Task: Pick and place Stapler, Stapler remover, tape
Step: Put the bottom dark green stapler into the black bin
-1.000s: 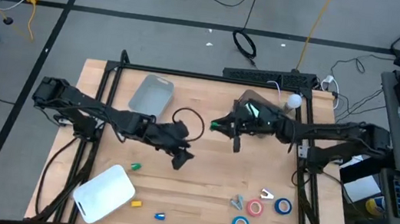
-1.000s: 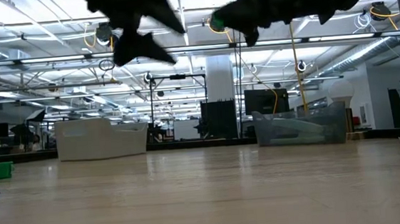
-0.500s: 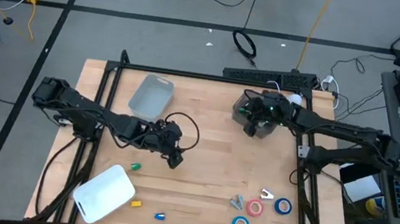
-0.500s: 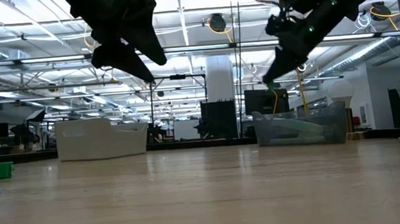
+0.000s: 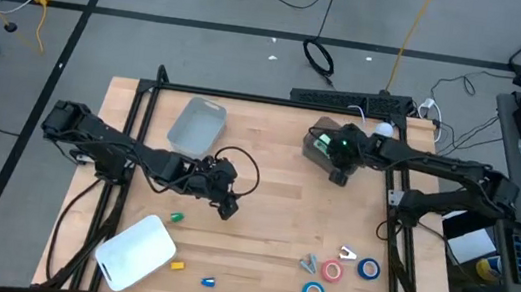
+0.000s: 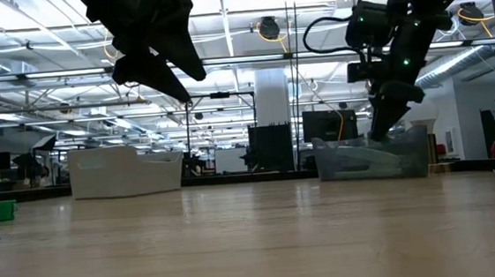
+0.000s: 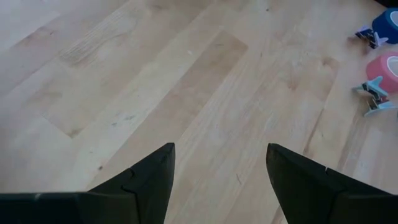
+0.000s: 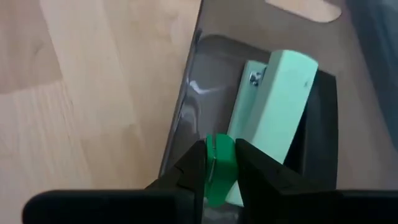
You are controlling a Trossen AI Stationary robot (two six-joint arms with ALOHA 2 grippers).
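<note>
Over the clear bin (image 8: 186, 93), right gripper (image 8: 219, 163) pinching small green piece (image 8: 219, 168), left gripper (image 7: 217, 168) spread wide

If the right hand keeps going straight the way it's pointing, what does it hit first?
Most likely the pale green stapler lying in the clear plastic bin; the right hand, shut on a small green piece, points down at it.
</note>
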